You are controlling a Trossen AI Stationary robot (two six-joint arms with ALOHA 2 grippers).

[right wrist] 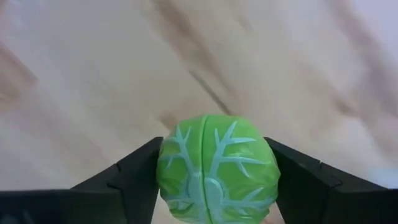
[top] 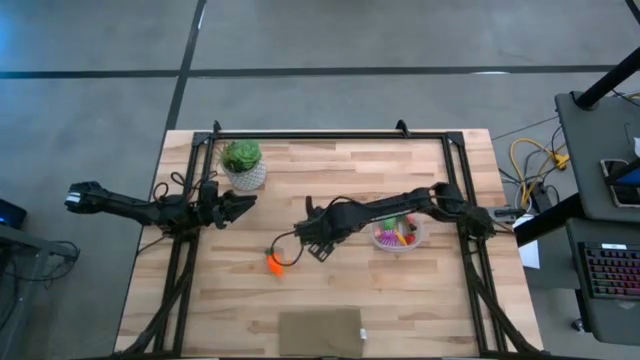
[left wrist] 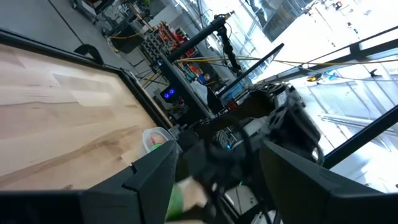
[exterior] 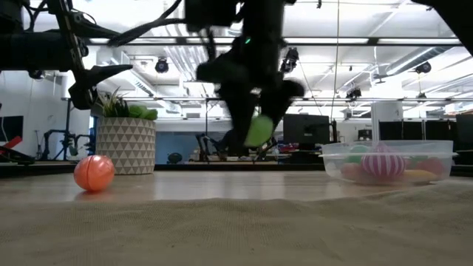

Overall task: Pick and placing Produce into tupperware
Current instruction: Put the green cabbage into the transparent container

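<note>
My right gripper [top: 318, 244] hangs over the middle of the table, shut on a green ball with pale veins [right wrist: 214, 168], which also shows in the low view as the green ball [exterior: 259, 130]. An orange produce piece [top: 274, 263] rests on the tabletop nearer the front edge, left of that gripper. The clear round tupperware [top: 398, 234] stands to the right and holds several coloured pieces, among them a magenta one [exterior: 383, 163]. My left gripper [top: 240, 205] waits open beside the plant pot, off the table. My right gripper pinches the green ball at its two opposite sides between the fingers [right wrist: 134, 177], about the ball's widest part [right wrist: 169, 167]. The fingers come from above, pointing down. The ball hangs at their lower ends, lifted clear of the table [exterior: 259, 130].
A leafy green plant in a white patterned pot [top: 243, 166] stands at the far left of the table, close to my left gripper. A beige cloth [top: 320, 332] lies at the near edge. Bare wood [top: 350, 285] lies between the orange piece and the tupperware.
</note>
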